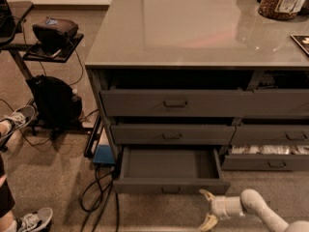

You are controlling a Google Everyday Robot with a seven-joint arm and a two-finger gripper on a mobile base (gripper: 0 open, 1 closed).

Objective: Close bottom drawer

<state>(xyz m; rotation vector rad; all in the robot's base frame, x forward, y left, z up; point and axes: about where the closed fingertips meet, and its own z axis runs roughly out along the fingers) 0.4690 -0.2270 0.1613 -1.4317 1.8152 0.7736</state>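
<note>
The bottom drawer (170, 184) is a wide, shallow dark-grey drawer at the foot of the cabinet's left column. It stands partly pulled out, showing a plain grey tray (166, 163) inside and a small centred pull (170, 189) on its low front. My gripper (206, 208) is at the bottom right of the camera view, just in front of the drawer front's right end. Its pale fingers (208, 195) are spread apart and hold nothing. The white arm (260, 210) comes in from the lower right.
Two taller grey drawers (175, 103) sit above. A right-hand drawer (268, 151) is open with white items. A jar (284, 1) stands on the countertop (193, 28). Cables (99, 192), a blue box (103, 154), a black bag (54, 100) and a person's shoes (18, 120) are at the left.
</note>
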